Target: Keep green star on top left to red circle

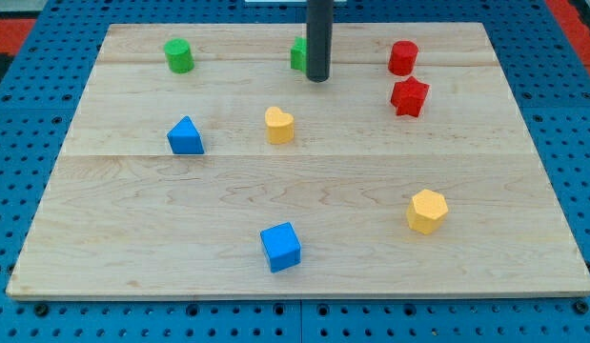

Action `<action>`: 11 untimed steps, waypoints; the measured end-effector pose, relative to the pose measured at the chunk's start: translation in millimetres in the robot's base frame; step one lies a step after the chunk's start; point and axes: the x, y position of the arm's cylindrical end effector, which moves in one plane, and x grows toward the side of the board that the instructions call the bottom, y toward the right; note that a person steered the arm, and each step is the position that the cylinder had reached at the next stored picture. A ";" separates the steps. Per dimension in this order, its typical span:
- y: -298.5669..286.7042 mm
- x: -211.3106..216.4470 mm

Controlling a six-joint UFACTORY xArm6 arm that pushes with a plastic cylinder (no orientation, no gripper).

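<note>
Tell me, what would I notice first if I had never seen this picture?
Probably the dark rod coming down at the view's top middle, my tip right beside a green block it half hides. Next, two red blocks sit close together at the top right: the red circle above the red star.

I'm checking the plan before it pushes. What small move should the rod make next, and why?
Probably a short push toward the view's right. My tip sits against the right side of a green block, mostly hidden behind the rod, likely the star. The red circle lies further right, so I would first swing around to the block's left side.
</note>
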 end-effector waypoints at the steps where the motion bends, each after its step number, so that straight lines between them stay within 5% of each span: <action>1: -28.8 -3.8; 3: -85.6 -25.7; 5: -12.1 -55.2; 8: -18.8 -83.6; 11: 49.8 -96.2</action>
